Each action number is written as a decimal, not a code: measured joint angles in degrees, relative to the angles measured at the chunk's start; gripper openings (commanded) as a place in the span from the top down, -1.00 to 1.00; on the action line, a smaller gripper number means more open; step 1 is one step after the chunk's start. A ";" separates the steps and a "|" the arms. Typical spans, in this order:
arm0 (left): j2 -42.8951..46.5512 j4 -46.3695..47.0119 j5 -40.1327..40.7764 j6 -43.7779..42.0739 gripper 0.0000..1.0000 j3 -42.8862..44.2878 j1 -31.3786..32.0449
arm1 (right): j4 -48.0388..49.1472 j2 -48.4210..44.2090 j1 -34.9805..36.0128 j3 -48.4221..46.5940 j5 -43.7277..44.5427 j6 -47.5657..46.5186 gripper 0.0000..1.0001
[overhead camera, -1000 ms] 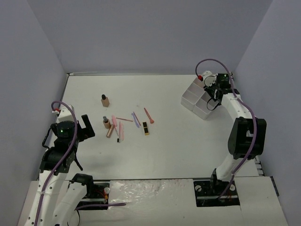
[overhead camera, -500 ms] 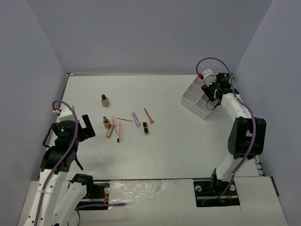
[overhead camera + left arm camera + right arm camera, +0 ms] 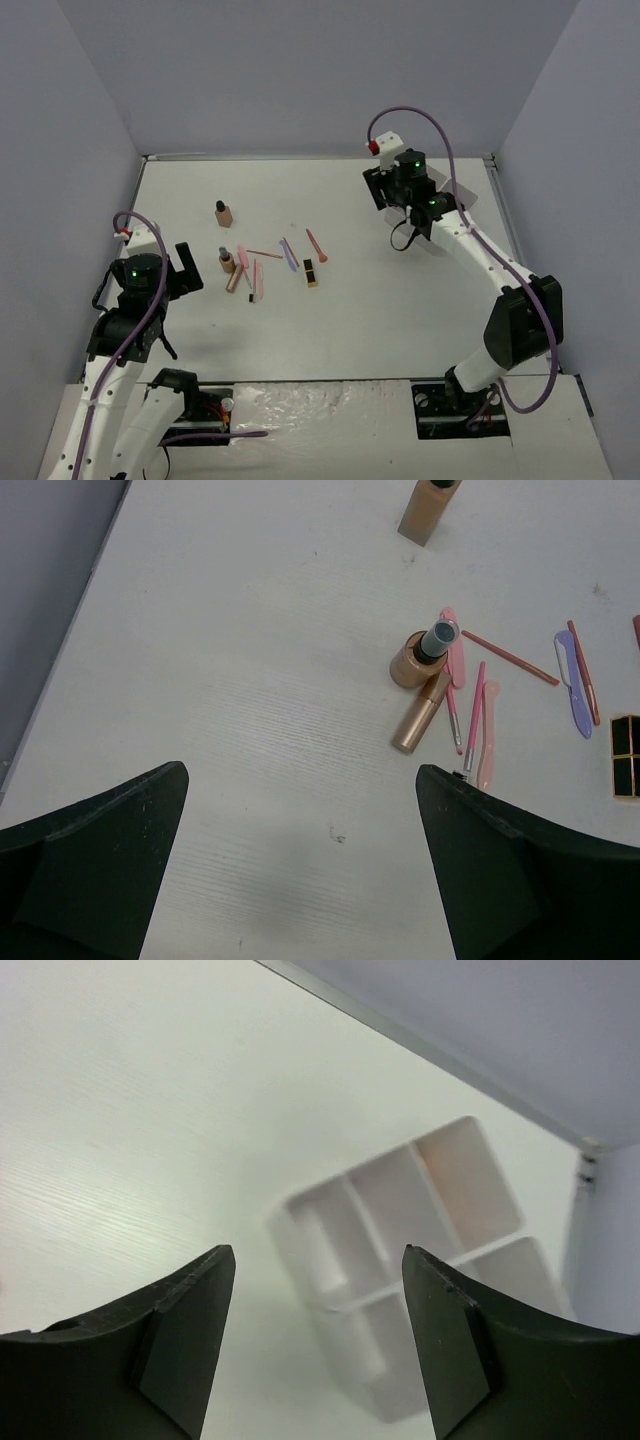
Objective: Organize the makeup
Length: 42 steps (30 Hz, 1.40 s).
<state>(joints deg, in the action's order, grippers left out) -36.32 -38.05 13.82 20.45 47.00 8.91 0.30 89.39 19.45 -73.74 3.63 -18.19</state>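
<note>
**On the bench, makeup lies loose on the left and both grippers are empty**

Across the left half of the bench [image 3: 400, 320] the makeup is scattered, well apart from the white tray [image 3: 352, 1300] on the right. One tan bottle [image 3: 223, 212] stands upright by itself, farthest from the arms. Nearer, a second tan bottle [image 3: 420, 655] with a dark cap also stands upright. A rose-gold tube [image 3: 418, 718] lies flat just beside it. Next to the tube lie two thin pink pencils [image 3: 473, 715] and a flat pale-pink stick [image 3: 487, 738], roughly side by side. A thin reddish pencil [image 3: 510, 658] lies at a slant to the right of the capped bottle. Further right come a purple spatula [image 3: 288, 252], an orange brush [image 3: 316, 244] and a black-and-gold palette [image 3: 311, 272], each flat on the bench.

The left gripper [image 3: 300, 775] hangs near the left edge of the bench, short of the cluster. Its fingers are spread wide and nothing is between them.

The right gripper [image 3: 317, 1260] reaches out over the far right of the bench. Its fingers are apart and hold nothing. In its wrist view the six-compartment tray shows through the gap between them. In the top view the right arm covers most of the tray.
</note>
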 measured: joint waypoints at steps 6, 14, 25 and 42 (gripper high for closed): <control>-0.52 -0.05 0.18 0.00 -0.94 0.00 -0.03 | 0.75 0.21 17.59 4.02 4.98 19.25 -0.31; -0.76 -0.11 0.63 0.02 -0.94 0.00 -0.04 | 0.82 12.10 29.57 5.55 6.21 33.27 -0.23; -1.09 -0.21 0.61 0.02 -0.94 0.00 -0.04 | 3.43 19.16 29.71 5.73 6.17 38.12 -0.13; -2.25 -0.23 0.57 0.02 -0.94 0.00 -0.04 | 6.22 22.10 29.71 5.73 7.90 39.09 0.74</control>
<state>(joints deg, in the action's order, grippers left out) -38.57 -38.28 14.39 20.47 47.00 8.86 6.52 111.48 49.17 -68.01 11.53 20.90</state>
